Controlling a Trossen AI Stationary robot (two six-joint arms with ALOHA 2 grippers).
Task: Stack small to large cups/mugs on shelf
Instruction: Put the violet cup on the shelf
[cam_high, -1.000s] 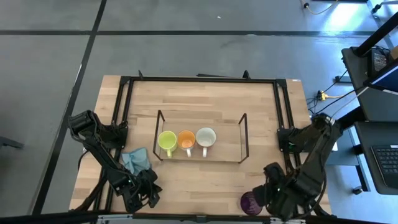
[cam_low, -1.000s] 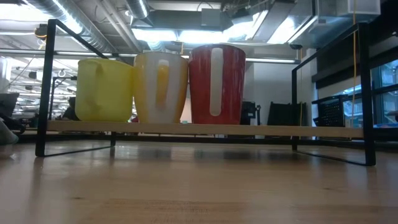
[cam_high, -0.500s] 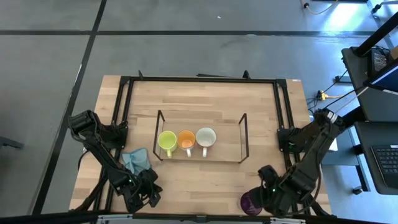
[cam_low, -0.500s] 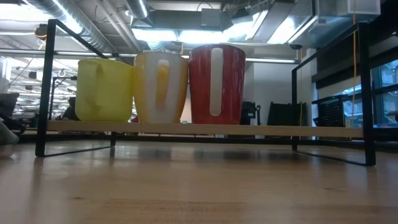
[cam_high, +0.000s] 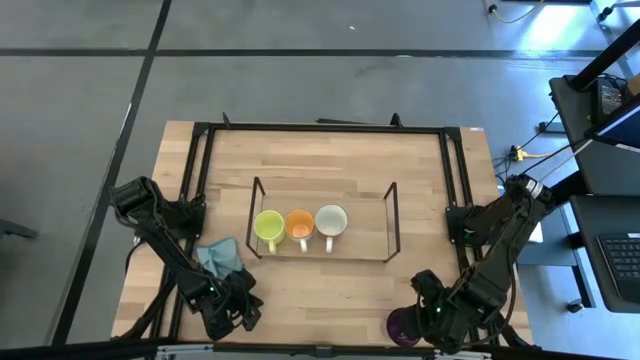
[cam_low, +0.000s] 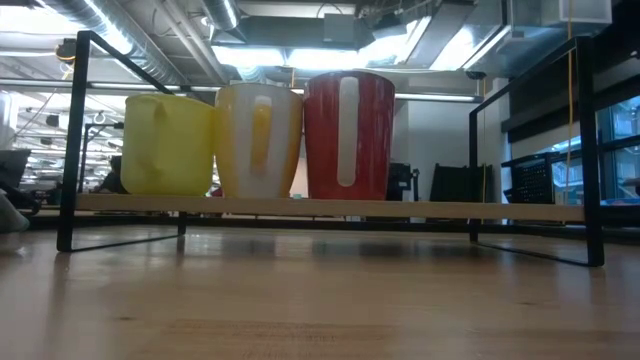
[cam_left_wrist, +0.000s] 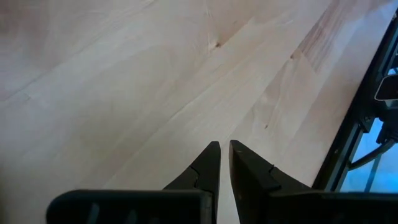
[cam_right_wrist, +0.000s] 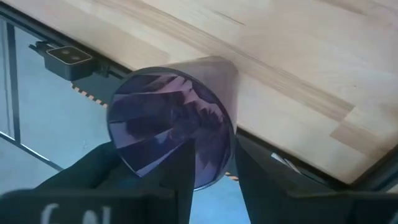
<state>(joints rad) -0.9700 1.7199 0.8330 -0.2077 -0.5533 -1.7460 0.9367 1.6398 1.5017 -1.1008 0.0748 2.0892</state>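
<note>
The shelf (cam_high: 322, 220) stands in the middle of the counter (cam_high: 330, 160) with three mugs side by side on its board: the yellow-green mug (cam_high: 268, 226) at the left end, the orange mug (cam_high: 299, 224) touching it, then the white mug (cam_high: 331, 220). The right part of the shelf holds nothing. The purple cup (cam_right_wrist: 177, 127) sits at the counter's front right edge, and the right hand (cam_right_wrist: 210, 165) hovers above it with its fingers part open. The left hand (cam_left_wrist: 224, 149), fingers together, hovers over bare wood at the front left, near a light blue cloth (cam_high: 218, 257)
</note>
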